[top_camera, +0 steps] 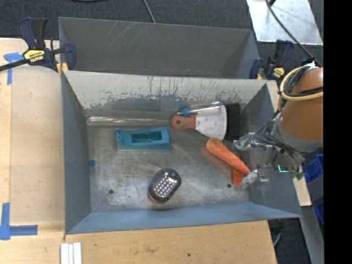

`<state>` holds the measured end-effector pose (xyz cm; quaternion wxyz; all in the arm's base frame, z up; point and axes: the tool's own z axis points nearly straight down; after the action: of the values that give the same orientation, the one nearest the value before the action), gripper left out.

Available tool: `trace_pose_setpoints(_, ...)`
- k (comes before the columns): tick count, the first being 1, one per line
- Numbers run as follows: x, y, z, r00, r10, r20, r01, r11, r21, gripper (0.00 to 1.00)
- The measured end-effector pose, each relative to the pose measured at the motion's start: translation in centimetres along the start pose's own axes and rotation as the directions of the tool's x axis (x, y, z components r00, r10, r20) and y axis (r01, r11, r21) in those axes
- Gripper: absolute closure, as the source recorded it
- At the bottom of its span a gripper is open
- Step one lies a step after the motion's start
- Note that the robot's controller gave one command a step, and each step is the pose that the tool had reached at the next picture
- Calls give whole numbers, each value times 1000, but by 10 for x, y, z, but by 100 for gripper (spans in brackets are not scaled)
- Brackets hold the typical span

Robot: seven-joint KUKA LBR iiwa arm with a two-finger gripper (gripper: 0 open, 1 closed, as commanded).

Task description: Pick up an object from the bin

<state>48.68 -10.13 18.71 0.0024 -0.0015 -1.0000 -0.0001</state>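
The orange carrot-shaped piece (224,154) lies slantwise on the floor at the right side of the bin (74,147), thick end toward the middle, thin end toward the right wall. The gripper (248,159) is down at the thin end with its fingers spread apart. The lower finger is just beside the piece and nothing is clamped between the two. Contact cannot be confirmed.

Hazards:
- The piece tapers and looks smooth, so closing near its end may squeeze it out sideways.
- The gripper works close to the sloping right wall, which a finger may catch.
- The black-bristled brush (203,120) lies near the thick end and may be nudged.

Bin contents:
- the orange piece
- the brush, with a clear item (233,120) beside it
- a teal block (143,139)
- a round dark thing with a dotted face (164,186)
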Motion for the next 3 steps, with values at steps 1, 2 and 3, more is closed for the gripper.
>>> trace_pose_setpoints(1, -2, 0, -4, 1000, -3, 8, 3, 1000, 1, 0)
trace_pose_setpoints(2, -9, -1, 34, 999, 43, 17, -43, 999, 2, 0)
trace_pose_setpoints(3, -20, -11, 89, 979, 206, 13, -206, 979, -2, 0)
